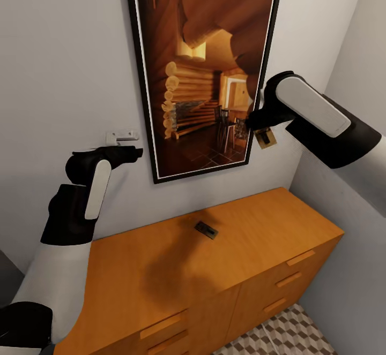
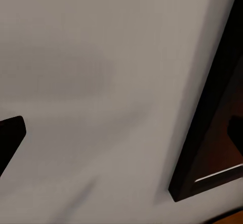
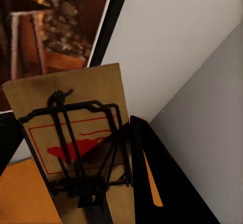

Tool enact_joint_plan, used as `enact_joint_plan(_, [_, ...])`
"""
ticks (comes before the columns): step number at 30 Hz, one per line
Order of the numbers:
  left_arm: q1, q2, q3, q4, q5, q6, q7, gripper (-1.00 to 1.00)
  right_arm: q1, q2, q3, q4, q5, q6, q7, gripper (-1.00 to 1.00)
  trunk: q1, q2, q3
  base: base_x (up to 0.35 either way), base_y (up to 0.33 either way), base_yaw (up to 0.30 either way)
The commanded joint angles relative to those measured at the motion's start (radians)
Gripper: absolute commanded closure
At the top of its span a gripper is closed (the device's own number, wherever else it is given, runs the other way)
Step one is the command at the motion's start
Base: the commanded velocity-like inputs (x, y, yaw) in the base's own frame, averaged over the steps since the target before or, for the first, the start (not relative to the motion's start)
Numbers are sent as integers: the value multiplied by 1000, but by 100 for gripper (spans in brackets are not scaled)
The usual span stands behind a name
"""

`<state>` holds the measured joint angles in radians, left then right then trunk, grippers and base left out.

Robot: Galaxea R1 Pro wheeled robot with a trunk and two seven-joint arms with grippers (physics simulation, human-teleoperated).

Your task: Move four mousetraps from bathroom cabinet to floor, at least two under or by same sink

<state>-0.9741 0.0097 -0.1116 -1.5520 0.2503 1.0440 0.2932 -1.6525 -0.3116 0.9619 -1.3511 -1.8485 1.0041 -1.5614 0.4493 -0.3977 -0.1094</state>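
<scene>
R claw (image 1: 261,133) grasps one mousetrap (image 1: 266,138), held high above cabinet (image 1: 257,226); bathroom floor (image 1: 289,333) far below. L claw (image 1: 134,152): empty.

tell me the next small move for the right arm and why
Probably swing the right gripper away from the framed picture and down toward the tiled floor: it already holds a mousetrap up high, while another mousetrap waits on the cabinet.
</scene>
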Motion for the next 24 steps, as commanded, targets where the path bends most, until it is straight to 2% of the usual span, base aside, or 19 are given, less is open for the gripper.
enact_joint_plan(1, [-1, 1, -2, -1, 11, 3, 10, -100, -6, 1, -2, -3, -11, 8, -9, 100, 1, -2, -2, 0, 0, 0])
enact_joint_plan(9, [0, 0, -1, 0, 13, 3, 11, -100, -19, 40, -11, -7, -3, 14, -9, 100, 1, -2, -2, 0, 0, 0])
enact_joint_plan(17, [0, -1, -2, 1, 14, 3, 12, -100, -22, 45, 19, -58, -1, 7, -9, 100, 1, -2, -2, 0, 0, 0])
enact_joint_plan(21, [0, -1, -1, 1, 16, 3, 11, -100, -20, 47, 12, -104, 1, 6, -9, 100, 1, -2, -2, 0, 0, 0])
enact_joint_plan(24, [0, -1, -1, 1, 18, 3, 11, -100, -17, 51, -13, -151, 3, 6, -9, 100, 1, -2, -2, 0, 0, 0])
